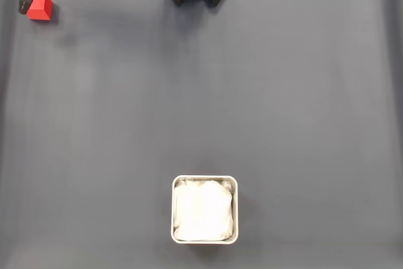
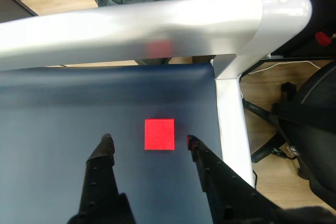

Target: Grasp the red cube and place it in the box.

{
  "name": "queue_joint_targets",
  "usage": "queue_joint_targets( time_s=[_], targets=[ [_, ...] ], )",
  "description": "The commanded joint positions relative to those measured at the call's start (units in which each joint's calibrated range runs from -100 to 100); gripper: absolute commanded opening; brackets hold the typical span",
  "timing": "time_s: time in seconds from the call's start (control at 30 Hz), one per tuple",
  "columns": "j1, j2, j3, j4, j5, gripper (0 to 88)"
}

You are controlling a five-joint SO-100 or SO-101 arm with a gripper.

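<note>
A dark blue desk (image 1: 252,92) fills our fixed view: the red cube (image 1: 40,5) sits at its far left corner beside a black claw finger, well apart from the box (image 1: 205,179) near the bottom edge. In our wrist view the claw (image 2: 148,141) is spread wide, the red cube (image 2: 159,134) between its tips, untouched

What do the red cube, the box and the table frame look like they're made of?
Red cube: probably plastic or painted wood, matte; flat even colour, no glare. Box: apparently metal, with a pale silvery, slightly shiny rim; its white lining looks soft and crumpled, like cloth or paper. Table frame: likely metal with a smooth satin silver finish that faintly reflects the cube's red.
</note>
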Motion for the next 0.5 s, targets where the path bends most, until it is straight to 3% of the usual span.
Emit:
queue_joint_targets(
  time_s=[0.0, 0.47],
  targets=[
    [0.59, -0.77, -0.14, -1.76, 0.49, 33.0],
    [0.59, 2.35, 2.23, -5.94, 0.68, 33.1]
  ],
)
